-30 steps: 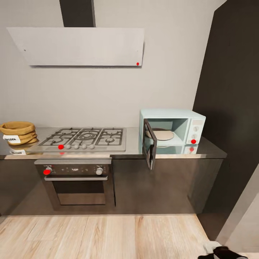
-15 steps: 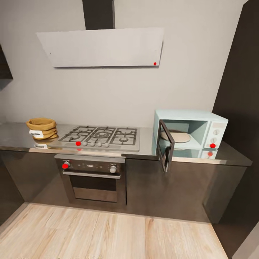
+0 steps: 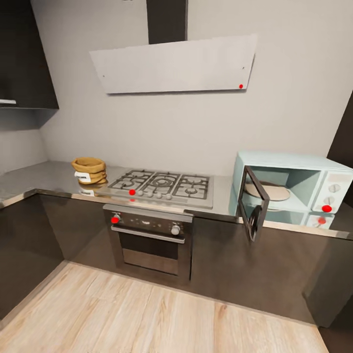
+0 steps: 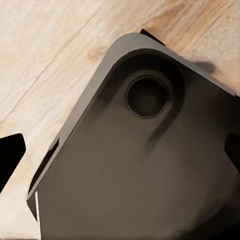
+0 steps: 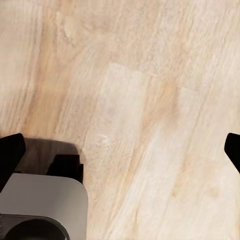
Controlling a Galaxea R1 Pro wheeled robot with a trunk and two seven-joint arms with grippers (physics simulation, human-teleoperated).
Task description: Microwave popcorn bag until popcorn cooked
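I take the hob [image 3: 162, 186] as my landmark. The popcorn bag [image 3: 89, 170] sits upright on the countertop [image 3: 29, 179] just to the left of the hob, near the inside corner of the worktop. The microwave [image 3: 294, 184] stands on the far side of the hob, to its right, with its door [image 3: 255, 203] swung open and jutting out past the counter edge.

Both wrist cameras point down at the wooden floor [image 5: 150, 100]; I see dark fingertip edges at the sides of each view, well apart, so I judge both pincers open and empty, though I cannot be sure.

My main worry is that open door: carrying the bag from left of the hob to right of it, I could clip its protruding edge with an arm or the base. The corner cabinets left of the hob also narrow my approach to the bag. The floor in front of the oven [image 3: 149, 242] below the hob looks open for driving.
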